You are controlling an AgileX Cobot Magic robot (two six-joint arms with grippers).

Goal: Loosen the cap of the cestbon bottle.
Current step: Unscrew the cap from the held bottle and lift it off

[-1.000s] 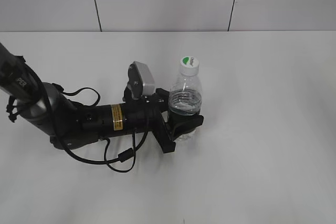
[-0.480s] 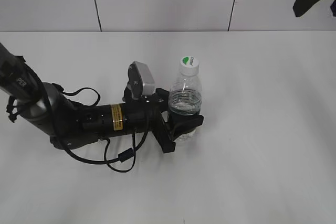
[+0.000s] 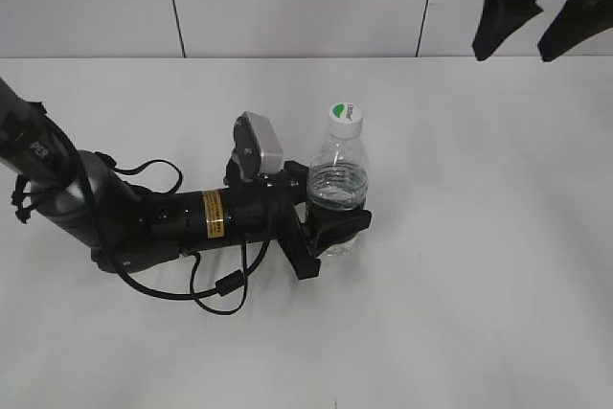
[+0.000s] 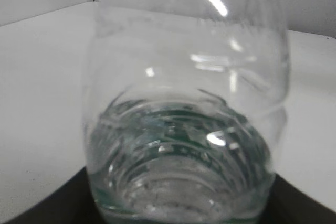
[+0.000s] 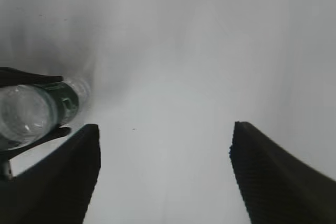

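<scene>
On the white counter (image 3: 479,284), between the fingers of the black left pincer (image 3: 330,222), stands the small clear ribbed plastic water bottle with its dark green label band (image 3: 338,193), upright and clasped around its lower body, the arm lying low along the counter to the bottle's left. Above that pincer the small round white screw cap with a green mark (image 3: 345,118) sits on the bottle's neck. The black right pincer (image 3: 522,21) hangs high and well apart, its fingers spread wide and holding nothing.
</scene>
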